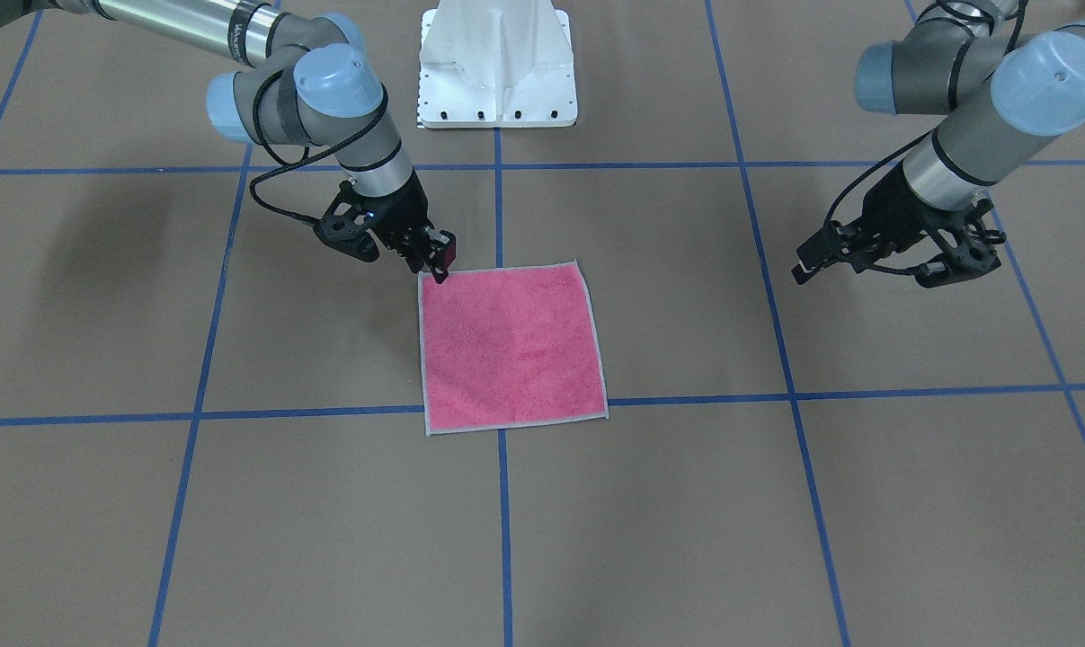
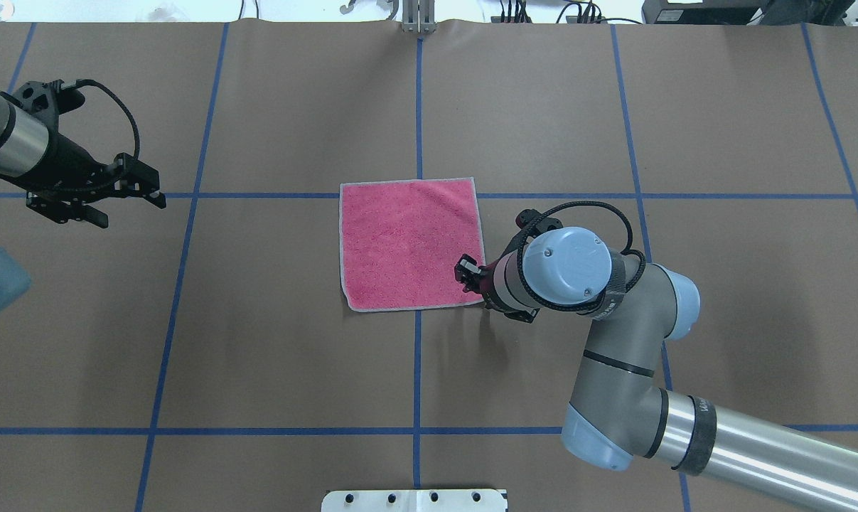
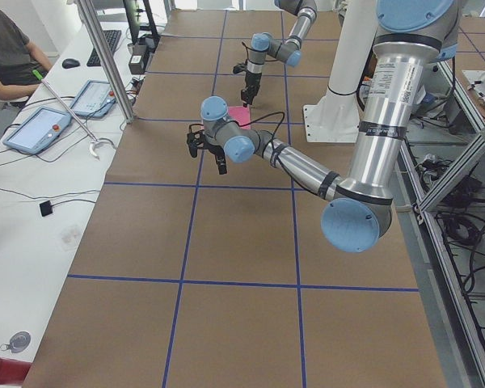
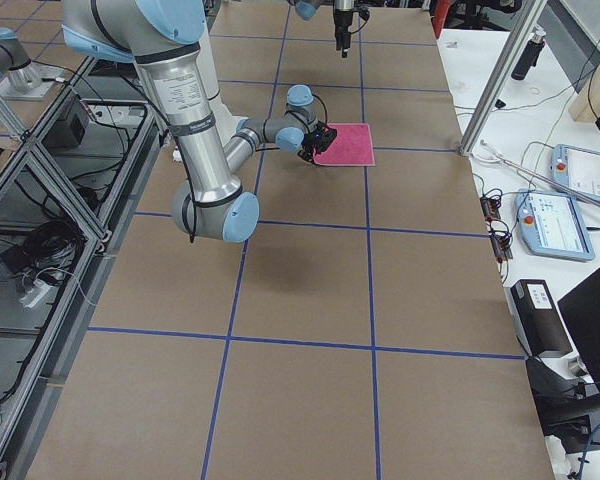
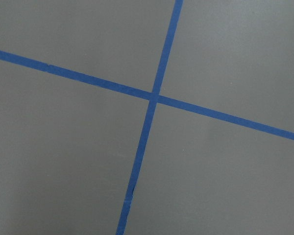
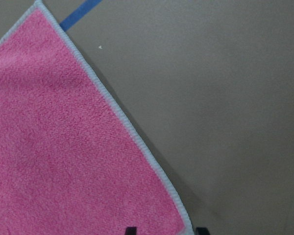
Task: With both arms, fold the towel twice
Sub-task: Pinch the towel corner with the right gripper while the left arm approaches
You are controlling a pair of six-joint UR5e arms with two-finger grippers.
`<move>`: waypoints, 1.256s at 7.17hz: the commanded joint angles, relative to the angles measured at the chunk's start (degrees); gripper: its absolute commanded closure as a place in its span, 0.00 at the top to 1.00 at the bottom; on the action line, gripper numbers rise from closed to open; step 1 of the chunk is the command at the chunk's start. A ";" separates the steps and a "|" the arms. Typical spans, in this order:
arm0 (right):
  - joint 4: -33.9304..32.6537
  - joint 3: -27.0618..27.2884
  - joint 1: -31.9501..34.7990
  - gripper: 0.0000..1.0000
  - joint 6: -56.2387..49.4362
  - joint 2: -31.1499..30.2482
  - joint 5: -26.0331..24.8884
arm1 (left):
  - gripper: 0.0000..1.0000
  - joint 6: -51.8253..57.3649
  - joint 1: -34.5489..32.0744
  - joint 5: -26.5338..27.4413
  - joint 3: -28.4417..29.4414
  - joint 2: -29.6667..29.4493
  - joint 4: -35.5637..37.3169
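Note:
The towel [image 2: 409, 242] lies flat and pink side up in the middle of the table, with its light grey edge showing all round; it also shows in the front view [image 1: 511, 346]. My right gripper [image 2: 466, 274] is low at the towel's corner nearest the robot on its right side. In the right wrist view, its open fingertips [image 6: 201, 230] stand on either side of that corner [image 6: 183, 223]. My left gripper [image 2: 136, 206] hangs open and empty above bare table, far to the left of the towel.
Blue tape lines [image 5: 154, 95] divide the brown table into squares. The white pedestal base [image 1: 497, 72] stands at the robot's edge of the table. A side bench with tablets [image 3: 40, 129] and a seated person lies beyond the far edge.

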 commanded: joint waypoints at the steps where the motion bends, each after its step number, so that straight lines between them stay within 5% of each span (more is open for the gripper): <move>1: -0.09 -0.01 0.44 0.53 -0.28 -0.18 0.09 | 1.00 0.00 -0.02 0.00 -0.03 -0.02 0.07; 9: 0.00 -1.07 0.36 0.39 -0.02 0.17 0.18 | 1.00 -0.08 0.07 0.00 -0.03 0.07 0.07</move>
